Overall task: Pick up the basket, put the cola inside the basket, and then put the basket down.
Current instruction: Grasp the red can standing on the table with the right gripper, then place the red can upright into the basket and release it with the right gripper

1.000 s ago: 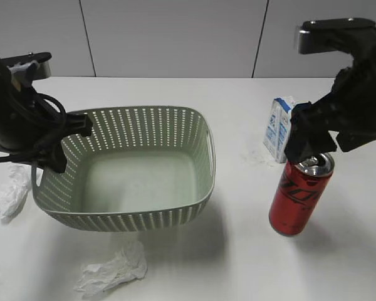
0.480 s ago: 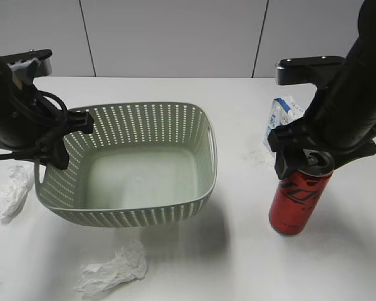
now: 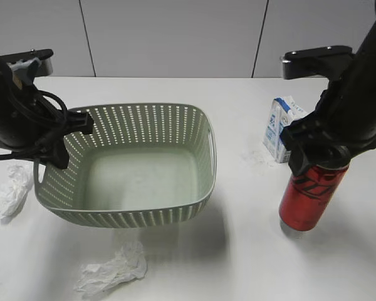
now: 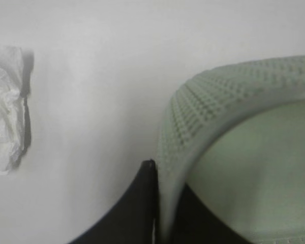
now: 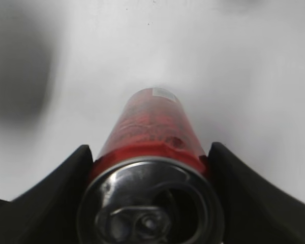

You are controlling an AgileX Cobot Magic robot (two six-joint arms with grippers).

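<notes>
left gripper (image 4: 160, 203) pinching basket (image 3: 138, 172) rim, left side | right gripper (image 5: 150, 168) flanking cola (image 3: 312, 194) top near right edge, clamp undeterminable

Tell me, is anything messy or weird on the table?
Yes. Two crumpled white wrappers lie loose: one in front of the basket, one at its left. White powdery specks dust the table beside the small carton.
</notes>
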